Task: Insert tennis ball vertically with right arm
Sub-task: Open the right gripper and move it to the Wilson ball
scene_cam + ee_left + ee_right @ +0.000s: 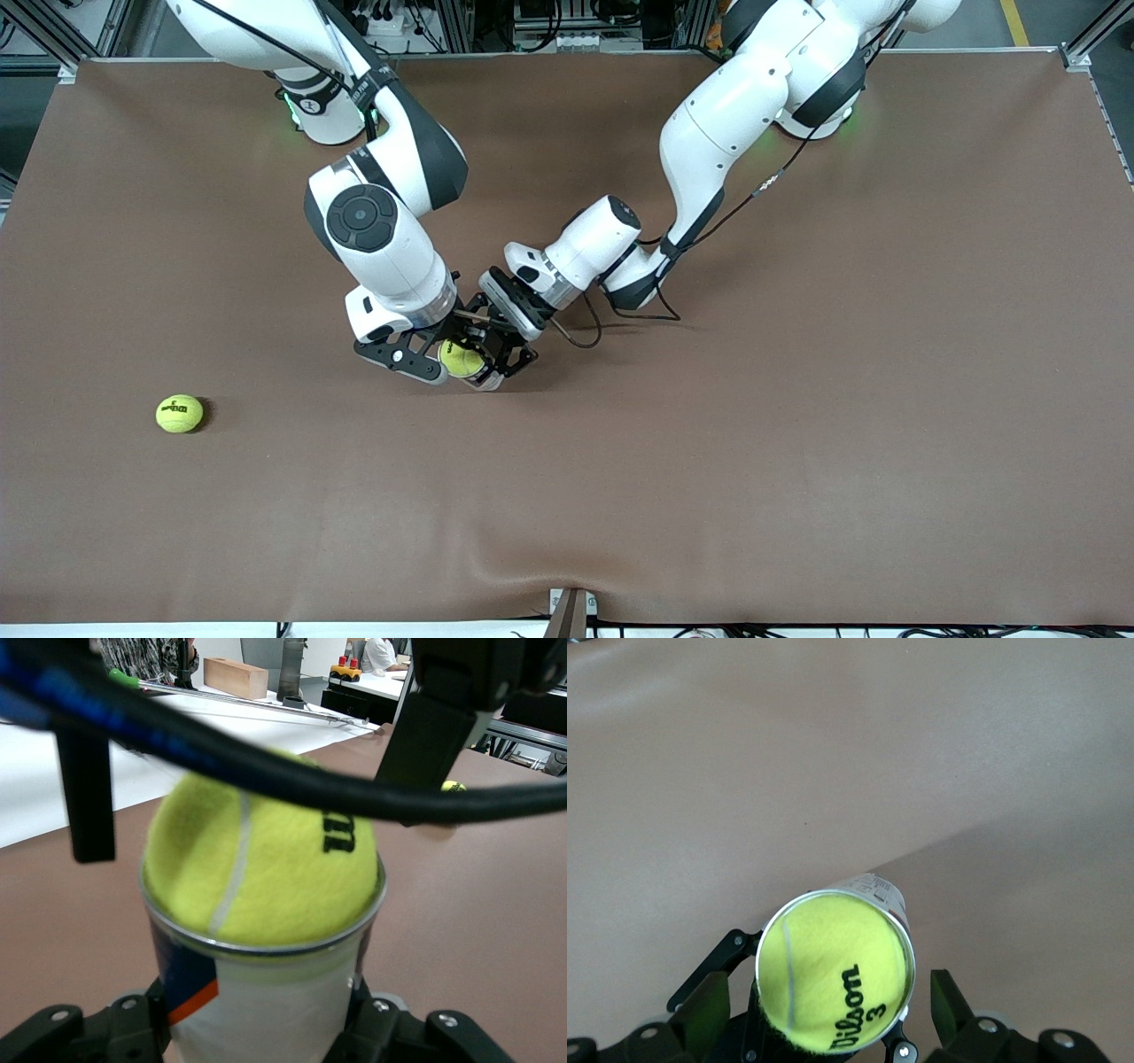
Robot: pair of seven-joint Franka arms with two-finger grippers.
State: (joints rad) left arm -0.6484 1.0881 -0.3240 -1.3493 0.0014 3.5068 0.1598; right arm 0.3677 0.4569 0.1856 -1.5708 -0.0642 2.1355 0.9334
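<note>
With the tennis ball point(261, 864) lodged in the mouth of the upright ball can point(266, 1010) clamped by the left gripper point(496, 359), directly beneath the spread fingers of the right gripper point(443, 359), insertion is judged nearly done, a downward push being needed.

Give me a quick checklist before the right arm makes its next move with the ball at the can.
1. Can held upright by left gripper: ok.
2. Ball seated in the can's mouth: ok, top half still above the rim.
3. Right gripper over the can, fingers open and off the ball: ok.
4. Ball centred in the rim: ok.
5. Spare ball lies apart, toward the right arm's end: ok.
6. Room inside the can: cannot tell.
</note>
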